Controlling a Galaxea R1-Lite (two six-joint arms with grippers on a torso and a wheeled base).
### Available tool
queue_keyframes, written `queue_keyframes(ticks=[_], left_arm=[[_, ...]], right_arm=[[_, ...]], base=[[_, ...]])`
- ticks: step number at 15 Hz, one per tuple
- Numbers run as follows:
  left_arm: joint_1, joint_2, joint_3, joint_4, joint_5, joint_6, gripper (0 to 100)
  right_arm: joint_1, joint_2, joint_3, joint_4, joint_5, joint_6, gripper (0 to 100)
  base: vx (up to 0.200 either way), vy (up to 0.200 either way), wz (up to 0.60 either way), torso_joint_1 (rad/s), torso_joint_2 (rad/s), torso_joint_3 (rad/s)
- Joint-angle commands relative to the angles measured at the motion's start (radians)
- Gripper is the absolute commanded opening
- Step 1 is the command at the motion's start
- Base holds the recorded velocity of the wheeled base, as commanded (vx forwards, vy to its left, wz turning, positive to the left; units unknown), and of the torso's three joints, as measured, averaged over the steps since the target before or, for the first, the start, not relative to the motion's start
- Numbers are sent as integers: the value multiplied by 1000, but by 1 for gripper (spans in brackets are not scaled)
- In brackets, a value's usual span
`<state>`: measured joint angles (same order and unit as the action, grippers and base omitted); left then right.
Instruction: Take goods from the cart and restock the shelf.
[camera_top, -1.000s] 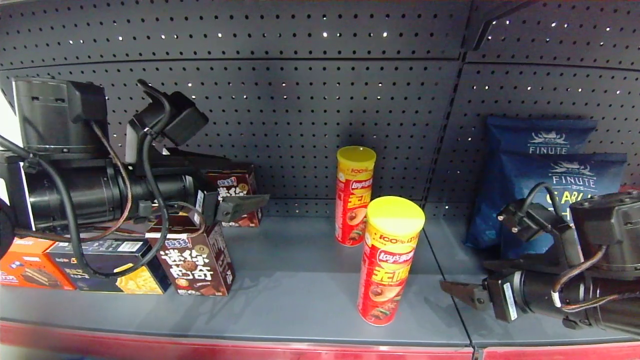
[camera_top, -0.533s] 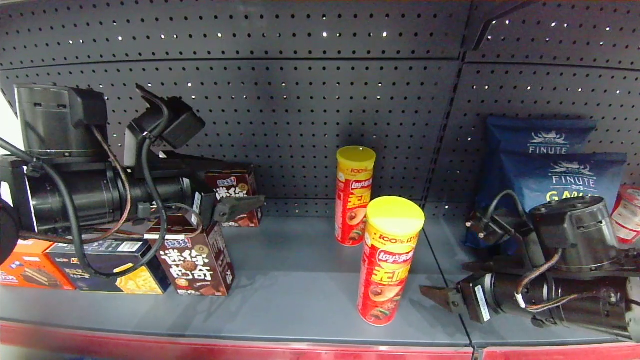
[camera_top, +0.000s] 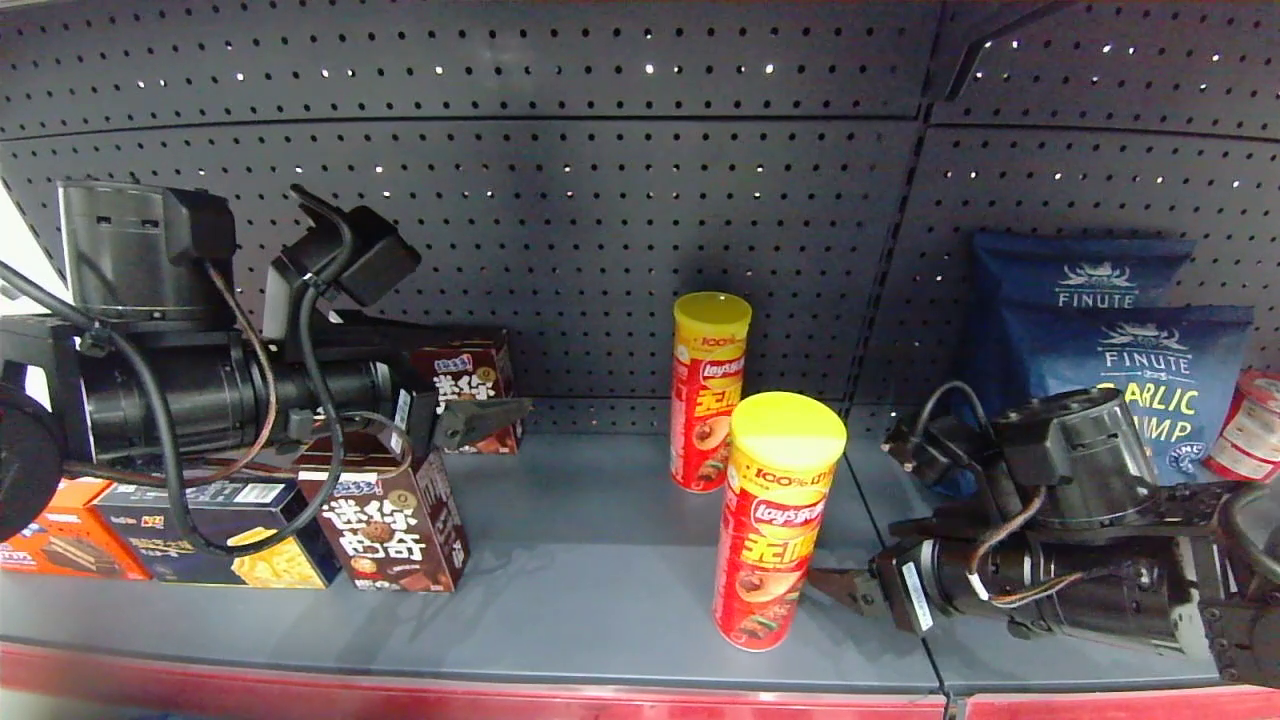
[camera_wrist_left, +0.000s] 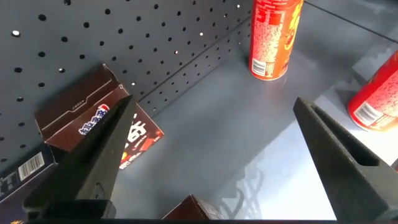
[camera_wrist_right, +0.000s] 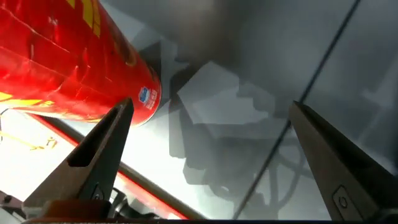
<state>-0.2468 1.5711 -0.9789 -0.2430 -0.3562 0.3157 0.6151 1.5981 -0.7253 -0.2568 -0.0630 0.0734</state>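
Two red chip cans with yellow lids stand upright on the grey shelf. The front can is near the shelf edge and the back can is by the pegboard. My right gripper lies low on the shelf, just right of the front can's base, and is open. In the right wrist view the front can sits beside one of the spread fingers. My left gripper hovers open by the brown cookie boxes. The left wrist view has the rear brown box and the back can.
Blue snack bags stand behind my right arm, with a red and white pack at the far right. An orange box and a dark blue box sit at the left. The shelf has a red front lip.
My right arm has slid left along the shelf, bringing its gripper close to the front can. The left arm has shifted slightly. The front can has shifted slightly left; the back can has not moved.
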Motion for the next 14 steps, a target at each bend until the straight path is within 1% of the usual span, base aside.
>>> queue_keyframes(ticks=[1, 8, 14], left_arm=[[0, 7, 2, -1, 0, 2, 100], [0, 9, 6, -1, -1, 2, 100], [1, 7, 8, 1, -1, 2, 100]], right_arm=[[14, 26, -9, -19, 0, 0, 100], [31, 57, -19, -35, 0, 0, 100], [20, 57, -22, -36, -1, 0, 100]], base=[[0, 0, 0, 0, 0, 0], [0, 0, 0, 0, 0, 0], [0, 0, 0, 0, 0, 0]])
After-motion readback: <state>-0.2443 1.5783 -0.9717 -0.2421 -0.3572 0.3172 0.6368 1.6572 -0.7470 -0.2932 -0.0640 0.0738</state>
